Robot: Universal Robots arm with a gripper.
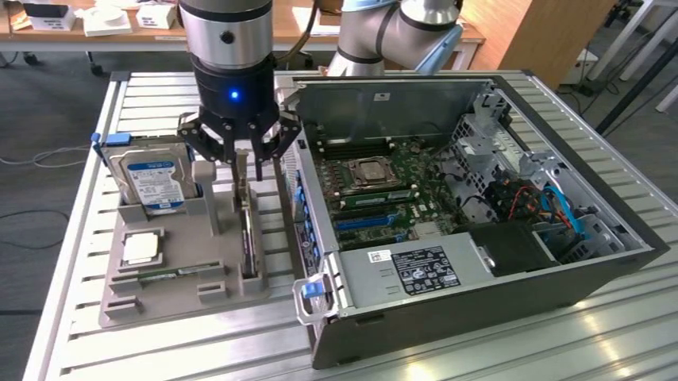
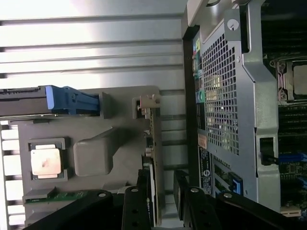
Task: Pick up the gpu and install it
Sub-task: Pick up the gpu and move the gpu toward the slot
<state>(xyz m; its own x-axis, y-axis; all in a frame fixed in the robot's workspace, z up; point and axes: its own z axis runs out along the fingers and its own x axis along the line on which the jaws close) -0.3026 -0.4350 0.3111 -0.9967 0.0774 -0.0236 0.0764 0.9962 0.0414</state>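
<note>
The gpu [image 1: 249, 238] is a thin dark card standing on edge in a slot of the grey holder tray [image 1: 170, 305], just beside the open computer case [image 1: 477, 198]. My gripper [image 1: 248, 171] hangs straight over the card's far end with its black fingers [image 1: 235, 163] either side of it. In the wrist view the gpu [image 2: 154, 139] runs between the two fingertips of the gripper [image 2: 162, 196], and a small gap shows beside one finger. The gripper is open and the card rests in its slot.
The tray also holds a silver hard drive [image 1: 157, 178] with a blue-white label, a processor chip [image 1: 141, 248] and a green memory stick [image 1: 159, 275]. The case's motherboard [image 1: 382, 194] lies exposed with blue slots [image 1: 366, 222]. A slatted metal table [image 1: 85, 333] carries everything.
</note>
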